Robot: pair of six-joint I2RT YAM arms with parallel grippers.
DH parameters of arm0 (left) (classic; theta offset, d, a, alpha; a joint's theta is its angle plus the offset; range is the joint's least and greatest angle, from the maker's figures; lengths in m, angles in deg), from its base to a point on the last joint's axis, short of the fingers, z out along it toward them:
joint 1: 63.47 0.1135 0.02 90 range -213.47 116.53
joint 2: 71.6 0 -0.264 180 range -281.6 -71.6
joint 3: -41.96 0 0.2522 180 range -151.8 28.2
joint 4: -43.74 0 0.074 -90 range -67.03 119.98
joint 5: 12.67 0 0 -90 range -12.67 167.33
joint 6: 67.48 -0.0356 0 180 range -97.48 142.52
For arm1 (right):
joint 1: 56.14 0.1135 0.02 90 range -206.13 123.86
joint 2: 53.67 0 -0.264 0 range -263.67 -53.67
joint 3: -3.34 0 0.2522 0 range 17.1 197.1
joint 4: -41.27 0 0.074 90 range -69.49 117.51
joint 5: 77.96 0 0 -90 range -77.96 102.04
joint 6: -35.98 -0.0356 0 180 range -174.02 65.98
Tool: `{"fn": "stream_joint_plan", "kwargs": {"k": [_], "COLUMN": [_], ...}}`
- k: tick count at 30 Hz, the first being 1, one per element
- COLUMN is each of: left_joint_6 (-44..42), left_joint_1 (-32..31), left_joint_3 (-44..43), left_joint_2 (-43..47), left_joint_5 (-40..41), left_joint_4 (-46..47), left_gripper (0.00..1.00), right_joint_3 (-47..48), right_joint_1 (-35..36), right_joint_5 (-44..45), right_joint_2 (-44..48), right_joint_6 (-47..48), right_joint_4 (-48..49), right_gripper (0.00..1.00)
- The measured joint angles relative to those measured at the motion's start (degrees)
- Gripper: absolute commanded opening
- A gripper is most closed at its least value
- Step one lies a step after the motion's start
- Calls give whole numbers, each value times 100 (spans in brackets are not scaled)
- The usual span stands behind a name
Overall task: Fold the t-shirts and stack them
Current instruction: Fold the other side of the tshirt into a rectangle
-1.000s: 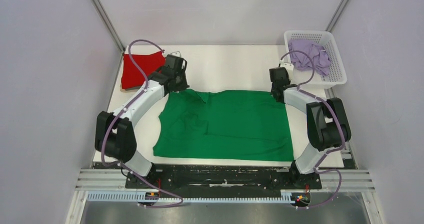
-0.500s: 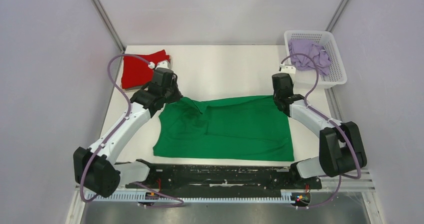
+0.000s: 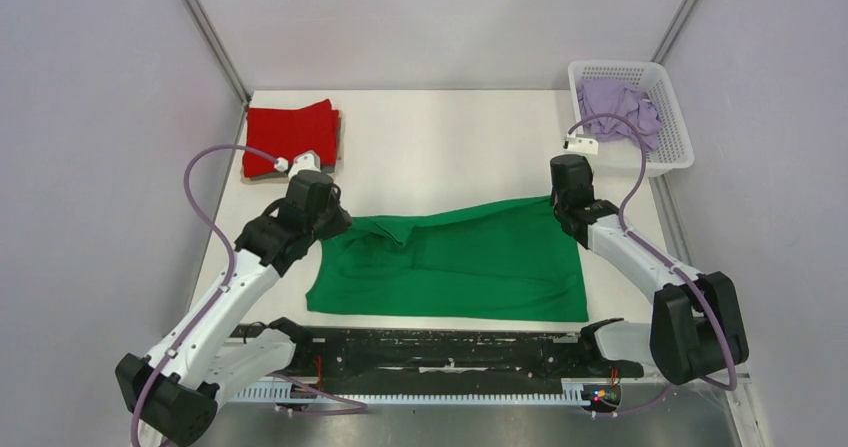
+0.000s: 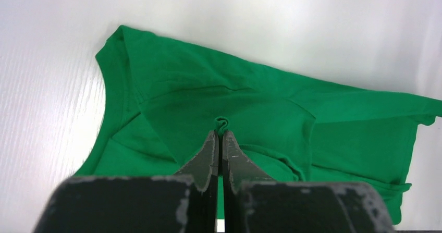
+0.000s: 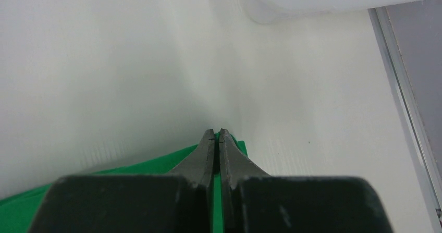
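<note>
Green t-shirt (image 3: pixel 450 262): spread across the near half of the tabletop (image 3: pixel 450 137), its near hem lying flat. The far edge is raised at both corners and sags between them, with creases and a loose fold toward the left side.

Left tool (image 4: pixel 219 134): fingers pressed together, a small tuck of the green fabric nipped at the tips; it stands at the shirt's far-left corner.

Right tool (image 5: pixel 216 132): fingers likewise closed, green cloth caught between them at the far-right corner.

Red t-shirt (image 3: pixel 290 137): folded flat at the far-left corner of the tabletop, well apart from the green one.

Lilac t-shirt (image 3: pixel 618 107): pale, crumpled, lying inside the white lattice basket (image 3: pixel 672 152) at the far-right corner.
</note>
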Motion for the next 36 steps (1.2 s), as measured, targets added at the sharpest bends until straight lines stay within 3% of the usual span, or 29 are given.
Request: {"fn": "stream_joint_plan", "kwargs": {"k": [21, 24, 26, 31, 32, 34, 35, 36], "left_joint_6": [538, 610, 654, 874, 920, 992, 1043, 1102], "left_joint_1": [-157, -256, -350, -535, -581, -691, -750, -809], "left_joint_3": [1010, 1228, 1364, 1639, 1698, 1801, 1825, 1829], "left_joint_2": [1019, 1010, 1010, 1010, 1016, 1047, 1082, 1130], "left_joint_5": [-122, -208, -275, -452, -472, -557, -603, -658], "left_joint_4": [-949, -984, -1025, -1075, -1075, -1108, -1154, -1207], "left_gripper": [2, 2, 4, 22, 29, 53, 72, 84], "right_joint_3": [-772, -984, -1161, -1725, -1810, -1906, -1912, -1912], "right_joint_1": [258, 317, 385, 535, 538, 538, 540, 540], "right_joint_5": [9, 7, 9, 140, 249, 533, 745, 935], "right_joint_2": [782, 839, 935, 1403, 1510, 1698, 1797, 1884], "right_joint_6": [-33, -101, -188, -634, -743, -953, -1069, -1211], "right_joint_4": [-466, -527, -564, -909, -1034, -1294, -1453, -1561], "right_gripper": [6, 14, 24, 48, 61, 84, 94, 98]}}
